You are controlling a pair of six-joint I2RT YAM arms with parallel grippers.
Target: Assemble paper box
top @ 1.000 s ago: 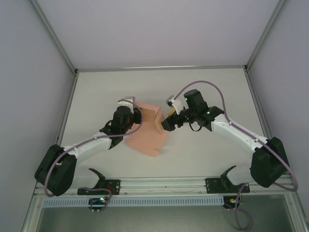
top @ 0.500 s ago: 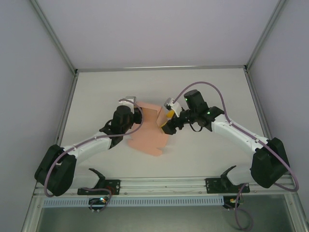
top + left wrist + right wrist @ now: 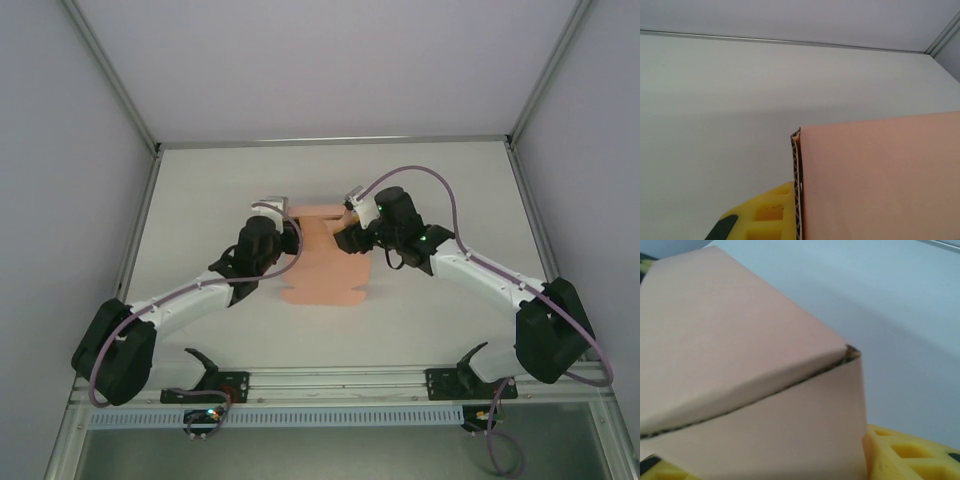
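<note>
**Paper box held between two claws at its far end**

The paper box (image 3: 325, 272), not yet assembled, is held up as a salmon-pink die-cut sheet above the counter (image 3: 450, 185). It sits directly between the left claw (image 3: 287, 233) and the right claw (image 3: 347, 236).

Both claws meet the sheet at its far, narrowed part. The sheet is to the right of the left claw and to the left of the right claw. Its long axis is judged to run from the line joining the claws back toward the arm bases, so most of the card lies on the near side of both claws. Neither arm is clearly nearer, since each touches its own side edge.

In the left wrist view, the cut edge of the card (image 3: 875, 180) is seen pressed flat against a yellow finger pad (image 3: 771, 214). The left claw is closed, and it is judged to be pinching that edge.

In the right wrist view, a raised, tilted panel of the card (image 3: 740, 330) is seen overlapping a second panel along a dark corrugated edge, with yellow finger pads (image 3: 912, 455) on either side. The card stands between the jaws of the right claw. Whether they are clamped on it or merely straddle it cannot be told.

The coming fold is judged to turn on the left claw serving as the anchor while the right claw works the raised panel toward it.
</note>
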